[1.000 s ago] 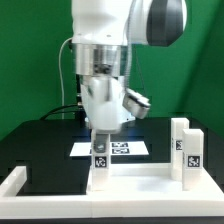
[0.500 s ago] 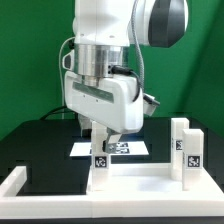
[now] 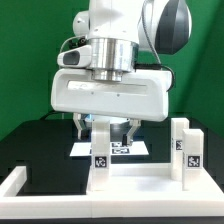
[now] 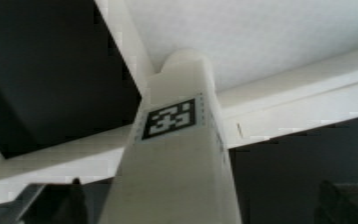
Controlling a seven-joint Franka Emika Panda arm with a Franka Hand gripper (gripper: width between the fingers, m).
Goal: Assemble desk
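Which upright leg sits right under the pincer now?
The leg on the exterior view's left, directly below the open pincer. The other two legs stand together on the right.

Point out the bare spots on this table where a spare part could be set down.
Free: black table on the exterior view's left, between the white frame and the marker board. Crowded: the desk slab with upright legs, the gripper above.

A black table [image 3: 40, 140] carries everything, bordered by a white frame [image 3: 18, 182] along its near edge. The marker board [image 3: 135, 148] lies flat toward the back. The desk slab [image 3: 140, 183] seems to rest against the frame.
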